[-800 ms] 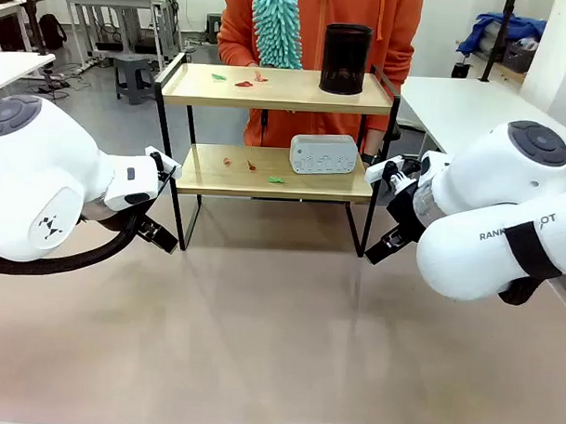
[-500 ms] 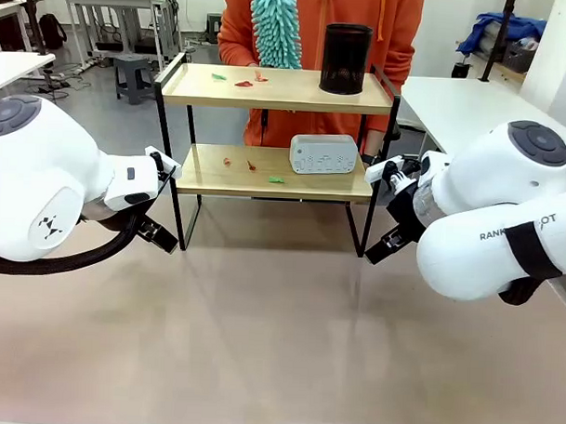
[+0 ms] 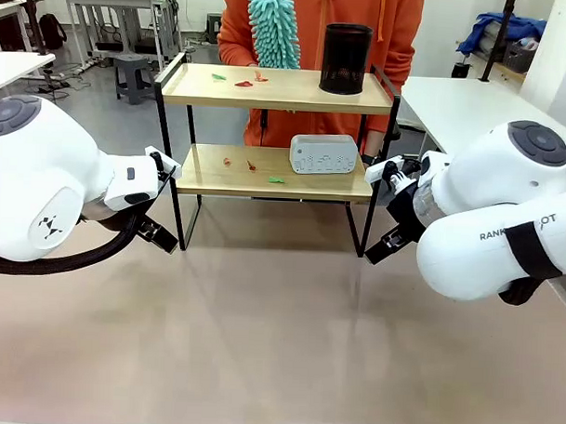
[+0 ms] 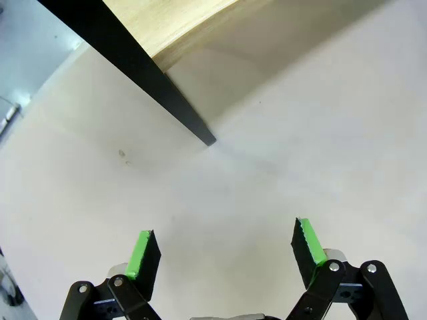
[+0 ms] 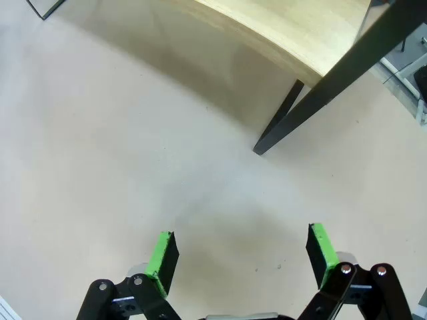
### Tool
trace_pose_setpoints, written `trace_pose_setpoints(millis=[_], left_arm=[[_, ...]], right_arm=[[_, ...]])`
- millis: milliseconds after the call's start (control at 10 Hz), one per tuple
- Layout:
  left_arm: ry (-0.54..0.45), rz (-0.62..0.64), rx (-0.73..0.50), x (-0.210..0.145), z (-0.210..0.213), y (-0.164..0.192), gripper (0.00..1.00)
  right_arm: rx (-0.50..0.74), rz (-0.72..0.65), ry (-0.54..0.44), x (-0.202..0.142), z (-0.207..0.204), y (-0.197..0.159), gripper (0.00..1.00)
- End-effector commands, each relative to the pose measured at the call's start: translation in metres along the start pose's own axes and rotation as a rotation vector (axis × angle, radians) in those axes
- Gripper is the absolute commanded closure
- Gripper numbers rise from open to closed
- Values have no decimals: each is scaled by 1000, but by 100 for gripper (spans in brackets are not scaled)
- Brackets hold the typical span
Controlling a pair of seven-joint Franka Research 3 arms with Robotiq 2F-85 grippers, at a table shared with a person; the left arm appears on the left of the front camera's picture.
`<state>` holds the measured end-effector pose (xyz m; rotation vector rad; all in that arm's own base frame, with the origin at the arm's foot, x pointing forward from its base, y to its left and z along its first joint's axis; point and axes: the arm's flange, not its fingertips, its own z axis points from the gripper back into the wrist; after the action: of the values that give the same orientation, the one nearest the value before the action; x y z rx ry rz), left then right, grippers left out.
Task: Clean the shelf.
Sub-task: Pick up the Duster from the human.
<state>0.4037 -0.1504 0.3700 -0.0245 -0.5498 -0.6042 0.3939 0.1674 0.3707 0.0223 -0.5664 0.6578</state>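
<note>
Shelf [image 3: 287, 95]: far middle of the tabletop [image 3: 278, 342], between the two arms, standing upright on its four black legs.
Front view: whole shelf and its load; black mesh cup [image 3: 345, 58] at the right of the upper board, red and green scraps [image 3: 243, 82] at its left; pale grey box [image 3: 323, 154] and more scraps on the lower board.
Person [image 3: 401, 30]: at the far side in an orange top, holding a teal duster [image 3: 276, 26] above the upper board.
Left wrist view: left hand [image 4: 227, 247] spread wide, nothing between the green pads, over bare tabletop near a left-side leg [image 4: 153, 80].
Right wrist view: right hand [image 5: 241, 257] likewise spread and empty, near a right-side leg [image 5: 333, 93] and the lower board's front edge.
Surface: plain beige, slightly glossy, bare in front of the shelf.
Room: white tables [image 3: 473, 107] at both sides, grey stool [image 3: 134, 75] far left, blue cloth [image 3: 498, 32] far right.
</note>
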Motion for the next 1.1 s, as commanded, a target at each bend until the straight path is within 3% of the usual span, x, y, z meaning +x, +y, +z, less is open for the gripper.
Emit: trace_pose_setpoints(millis=[0, 200, 300, 400, 500, 600, 700, 800, 1000], left_arm=[[0, -1, 0, 0, 0, 0, 0], [0, -1, 0, 0, 0, 0, 0], [0, 0, 0, 0, 0, 0, 0], [-10, -77, -219, 2, 48, -13, 0], [-114, -33, -464, -1, 94, -13, 0], [-207, 45, -574, -10, 136, -4, 0], [-327, 104, -630, -28, 168, 12, 0], [-433, 167, -651, -50, 191, 42, 0], [-615, 341, -686, -103, 208, 92, 0]], right_arm=[[0, -1, 0, 0, 0, 0, 0], [0, 0, 0, 0, 0, 0, 0], [29, 57, 83, 0, 12, 2, 0], [225, 30, 191, -6, 61, 6, 0], [293, -220, 160, -7, 105, -2, 0], [470, -363, 80, -19, 150, -28, 0], [653, -509, -86, -38, 187, -64, 0], [765, -652, -232, -66, 215, -99, 0], [886, -914, -368, -126, 231, -150, 0]])
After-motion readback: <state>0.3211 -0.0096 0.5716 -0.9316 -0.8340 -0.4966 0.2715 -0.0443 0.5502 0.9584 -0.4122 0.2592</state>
